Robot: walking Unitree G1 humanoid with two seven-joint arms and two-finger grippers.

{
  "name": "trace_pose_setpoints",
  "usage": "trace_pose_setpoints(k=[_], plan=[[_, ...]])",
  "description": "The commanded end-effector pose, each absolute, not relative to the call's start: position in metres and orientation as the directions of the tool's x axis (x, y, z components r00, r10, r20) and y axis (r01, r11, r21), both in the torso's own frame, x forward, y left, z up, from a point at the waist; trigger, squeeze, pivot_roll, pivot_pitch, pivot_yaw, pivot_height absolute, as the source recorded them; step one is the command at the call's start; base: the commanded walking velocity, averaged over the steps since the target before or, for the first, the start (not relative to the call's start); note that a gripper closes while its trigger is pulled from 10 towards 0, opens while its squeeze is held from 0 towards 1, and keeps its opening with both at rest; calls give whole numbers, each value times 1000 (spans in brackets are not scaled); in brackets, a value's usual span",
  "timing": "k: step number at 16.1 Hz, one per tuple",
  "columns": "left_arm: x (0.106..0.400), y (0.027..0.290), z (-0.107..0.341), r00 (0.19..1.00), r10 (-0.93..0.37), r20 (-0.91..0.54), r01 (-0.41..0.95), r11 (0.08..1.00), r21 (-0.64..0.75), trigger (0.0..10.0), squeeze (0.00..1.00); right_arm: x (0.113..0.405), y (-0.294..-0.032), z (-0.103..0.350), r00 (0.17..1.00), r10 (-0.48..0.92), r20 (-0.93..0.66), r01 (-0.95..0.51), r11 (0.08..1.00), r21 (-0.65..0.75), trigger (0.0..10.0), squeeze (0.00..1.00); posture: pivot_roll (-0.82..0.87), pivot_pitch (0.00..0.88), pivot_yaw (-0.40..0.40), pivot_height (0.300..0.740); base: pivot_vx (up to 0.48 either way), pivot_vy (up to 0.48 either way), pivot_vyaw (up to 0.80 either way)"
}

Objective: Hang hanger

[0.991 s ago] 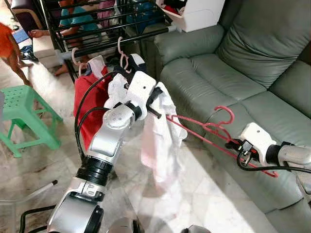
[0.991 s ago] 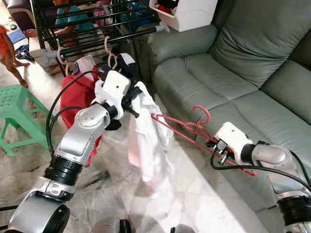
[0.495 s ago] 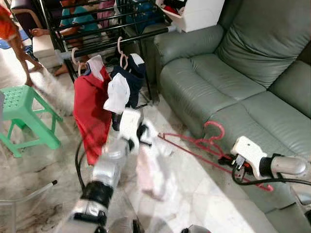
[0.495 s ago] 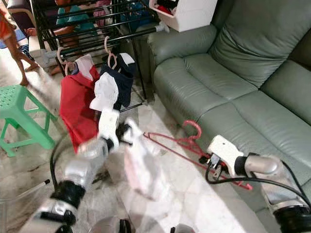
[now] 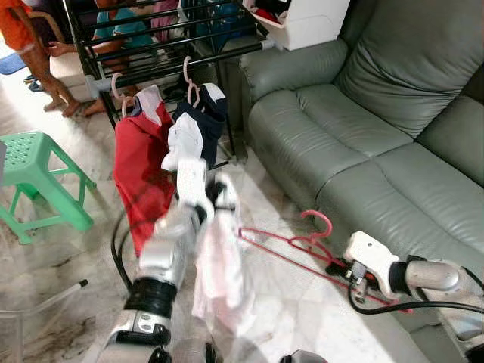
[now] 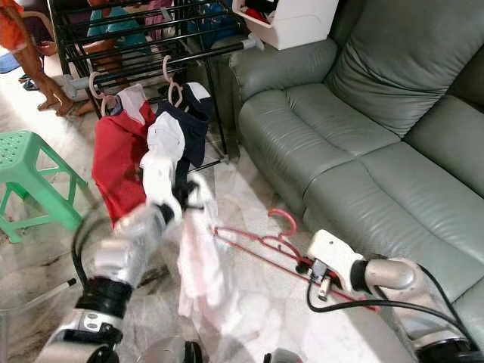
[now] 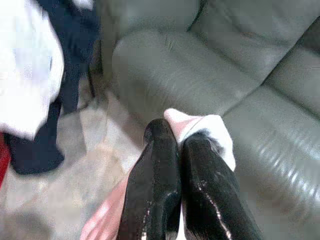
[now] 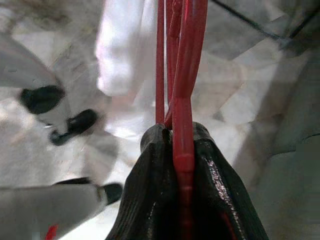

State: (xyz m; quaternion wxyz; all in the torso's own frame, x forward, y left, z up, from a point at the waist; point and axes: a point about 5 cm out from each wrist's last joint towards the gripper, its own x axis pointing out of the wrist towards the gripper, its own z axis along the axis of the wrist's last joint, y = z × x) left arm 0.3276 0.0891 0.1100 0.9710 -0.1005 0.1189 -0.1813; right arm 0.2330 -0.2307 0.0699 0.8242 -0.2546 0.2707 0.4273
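Open floor between sofa and drying rack; hung clothes crowd the rail, stool blocks far left.

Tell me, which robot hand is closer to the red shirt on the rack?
Left. The left gripper, pinching a white garment, is right beside the red shirt. The right gripper, clamped on a red hanger, is far off by the sofa.
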Motion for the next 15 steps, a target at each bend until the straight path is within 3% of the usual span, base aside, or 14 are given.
trace_pose_setpoints(k=[1,6,15], plan=[[332,86,136,915,-387,-116,355,907,-225,10000,0,242,-232,77,552,539,-636,-812,520,-264,10000,0,-59,0,28,740,0,0,0],[336,96,149,925,-369,-95,349,921,-173,10000,0,253,-238,91,651,514,-558,-745,575,-339,10000,0,-58,0,29,740,0,0,0],[331,85,169,893,-448,-47,434,883,-180,10000,0,253,-245,84,640,506,-578,-742,601,-296,10000,0,-57,0,25,740,0,0,0]])
